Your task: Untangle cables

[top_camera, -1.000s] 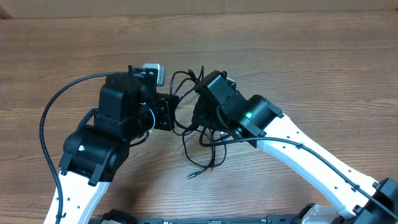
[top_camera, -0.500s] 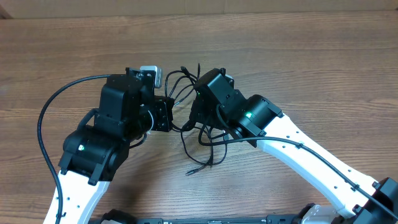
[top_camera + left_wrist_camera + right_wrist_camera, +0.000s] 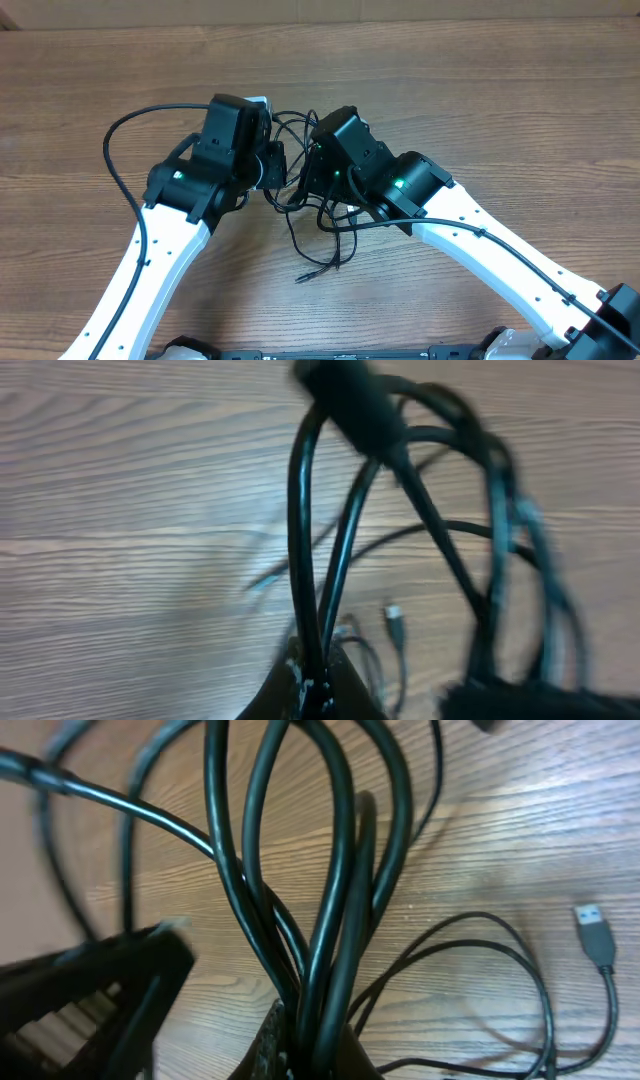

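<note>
Closest to us, in the left wrist view, our left gripper point(image 3: 318, 695) is pinched shut on two or three strands of the cables point(image 3: 298, 540), which rise from the jaws to a thick joint above. Our right gripper point(image 3: 303, 1042) is likewise clamped tight, on a fatter bunch of loops.

From overhead the two grippers sit just beside each other, with the tangle bunched between them over the worktop point(image 3: 500, 90). We cannot tell which strands both sides share, since the left wrist view is blurred. Further out, a USB plug point(image 3: 596, 935) hangs above the wood, and a loose tail point(image 3: 318, 271) trails toward the near edge.

To do this step well, we judge that the grippers should draw apart slowly and level. We should watch for loops tightening around the joint and stop if the tail drags rather than slides free. Holding fewer strands on the right would likely help.
</note>
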Controlling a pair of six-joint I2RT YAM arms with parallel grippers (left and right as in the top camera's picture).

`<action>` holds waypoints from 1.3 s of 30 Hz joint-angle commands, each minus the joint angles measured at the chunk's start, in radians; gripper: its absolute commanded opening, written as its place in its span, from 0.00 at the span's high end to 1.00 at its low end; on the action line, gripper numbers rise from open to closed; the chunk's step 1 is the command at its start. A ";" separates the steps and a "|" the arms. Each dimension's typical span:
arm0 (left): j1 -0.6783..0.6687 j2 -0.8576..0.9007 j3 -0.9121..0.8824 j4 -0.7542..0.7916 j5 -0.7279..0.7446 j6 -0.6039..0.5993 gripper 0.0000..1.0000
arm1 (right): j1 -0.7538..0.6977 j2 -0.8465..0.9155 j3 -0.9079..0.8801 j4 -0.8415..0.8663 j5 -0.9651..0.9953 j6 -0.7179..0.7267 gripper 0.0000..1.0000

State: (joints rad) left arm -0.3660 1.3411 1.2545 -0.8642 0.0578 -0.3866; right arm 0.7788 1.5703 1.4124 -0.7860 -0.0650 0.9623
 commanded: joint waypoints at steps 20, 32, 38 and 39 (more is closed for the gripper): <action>-0.003 0.013 -0.046 0.034 -0.049 -0.040 0.96 | -0.164 -0.214 0.003 0.078 -0.043 -0.028 0.96; -0.003 0.013 -0.136 0.126 -0.029 -0.057 0.96 | -0.245 -0.353 0.003 0.124 -0.042 0.010 0.96; -0.003 0.013 -0.234 0.204 -0.015 -0.068 0.96 | -0.279 -0.396 0.003 0.127 -0.041 0.013 0.96; -0.003 0.013 -0.245 0.212 -0.012 -0.068 0.96 | -0.285 -0.400 0.003 0.126 -0.042 0.013 0.96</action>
State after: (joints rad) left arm -0.3725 1.3499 1.0409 -0.6743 0.0483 -0.4397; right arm 0.5087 1.1782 1.3991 -0.6628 -0.1215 0.9695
